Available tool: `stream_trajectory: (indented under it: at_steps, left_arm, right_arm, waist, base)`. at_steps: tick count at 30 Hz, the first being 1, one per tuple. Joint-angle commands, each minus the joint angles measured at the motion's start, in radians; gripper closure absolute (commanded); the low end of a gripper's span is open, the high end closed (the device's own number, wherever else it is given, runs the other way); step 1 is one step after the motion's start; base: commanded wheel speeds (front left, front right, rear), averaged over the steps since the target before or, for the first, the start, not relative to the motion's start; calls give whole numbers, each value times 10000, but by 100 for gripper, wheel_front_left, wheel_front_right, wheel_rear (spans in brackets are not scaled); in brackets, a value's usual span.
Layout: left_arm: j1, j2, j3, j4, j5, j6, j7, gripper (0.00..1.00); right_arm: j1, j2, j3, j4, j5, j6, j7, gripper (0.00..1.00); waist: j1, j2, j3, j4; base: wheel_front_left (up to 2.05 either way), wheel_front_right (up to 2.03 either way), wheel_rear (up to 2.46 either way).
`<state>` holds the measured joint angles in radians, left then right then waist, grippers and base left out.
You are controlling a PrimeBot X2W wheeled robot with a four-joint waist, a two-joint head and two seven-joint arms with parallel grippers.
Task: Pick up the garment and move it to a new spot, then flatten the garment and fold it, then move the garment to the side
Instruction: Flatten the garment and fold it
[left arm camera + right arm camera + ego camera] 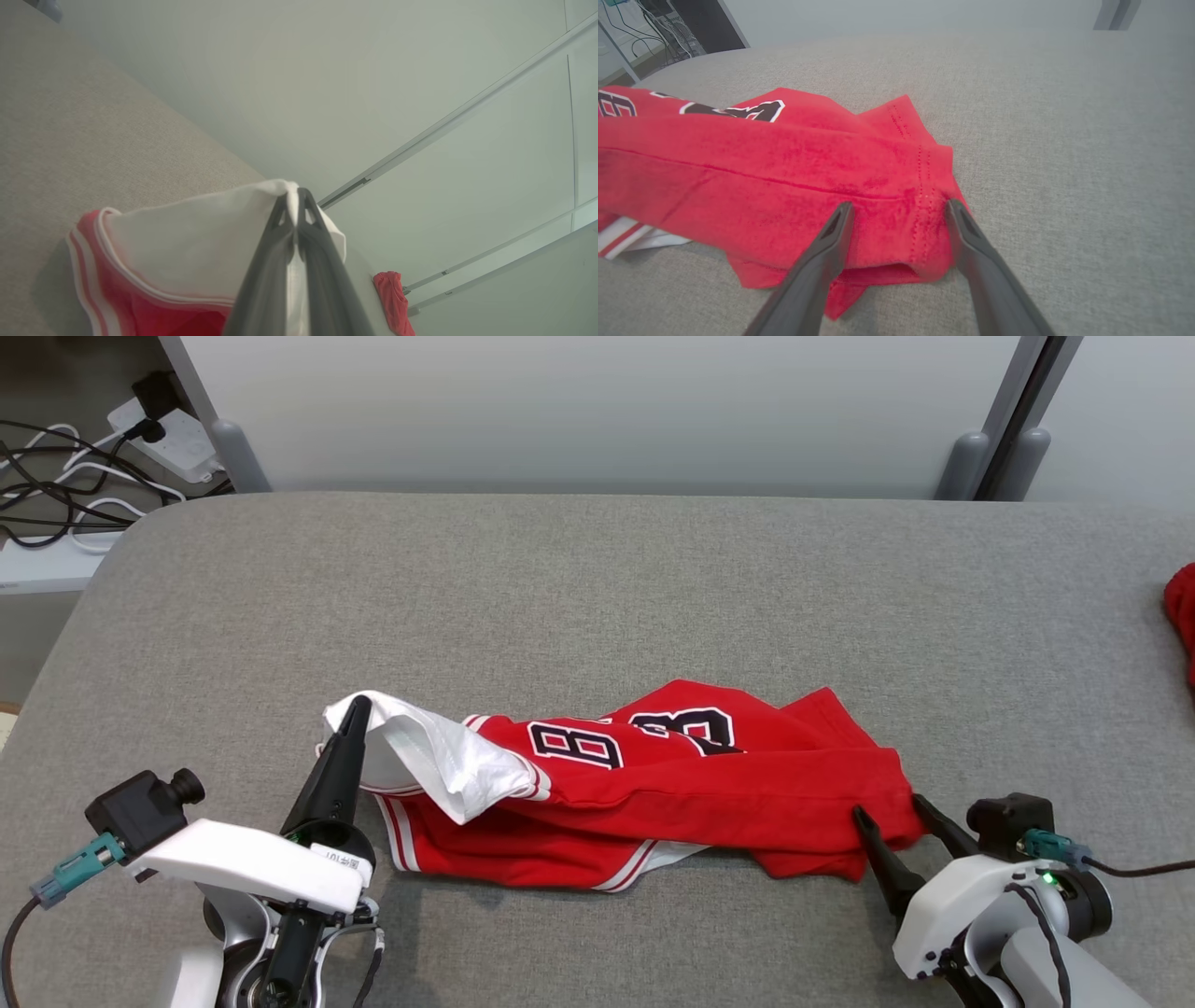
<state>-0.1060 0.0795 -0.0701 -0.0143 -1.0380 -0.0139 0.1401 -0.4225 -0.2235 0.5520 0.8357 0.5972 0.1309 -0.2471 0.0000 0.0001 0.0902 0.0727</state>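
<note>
One red garment (709, 784), white inside, lies crumpled on the grey worktop (597, 579). Two grippers attend it. The left gripper (357, 707) pinches its white left end (drawn up into a peak). The right gripper (887, 807) stands wide, its fingers straddling the garment's right hem. One other red cloth (1184, 616) lies well apart to the garment's right.

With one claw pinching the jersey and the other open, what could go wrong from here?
The left claw pinches only a thin white edge of the garment; pulling may slip it free. The right claw stands open astride bunched red layers; closing may catch several, leaving folds when flattening.
</note>
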Motion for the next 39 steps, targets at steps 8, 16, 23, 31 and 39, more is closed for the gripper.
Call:
stream_trajectory:
  at_steps: [8, 16, 23, 31, 39]
  left_arm:
    - [-221, 191, 397, -298, 56, -6, -47, 100]
    - [-167, 220, 469, -374, 46, 49, -105, 100]
    - [-207, 228, 521, -444, 63, 93, -190, 100]
    - [-921, 441, 758, -1048, -266, 24, 23, 100]
    - [-2472, 1022, 1018, -2144, -643, 864, 1110, 100]
  right_arm:
    - [-397, 53, 158, 353, 143, -2, -146, 0]
    - [-584, -34, 419, 289, 144, -2, -146, 100]
    - [-562, -220, 262, -139, 4, -2, -146, 100]
    - [-438, -1246, -1018, -2554, -530, -2, -147, 100]
    - [-453, -2558, -1934, -4980, -29, -2, 277, 100]
  waist:
    - [0, -1, 35, 51]
    - [0, -1, 62, 12]
    - [0, -1, -29, -90]
    - [0, -1, -533, -277]
    - [0, -1, -1281, -537]
  base:
    - [0, 0, 0]
    - [0, 0, 0]
    - [0, 0, 0]
    - [0, 0, 0]
    - [0, 0, 0]
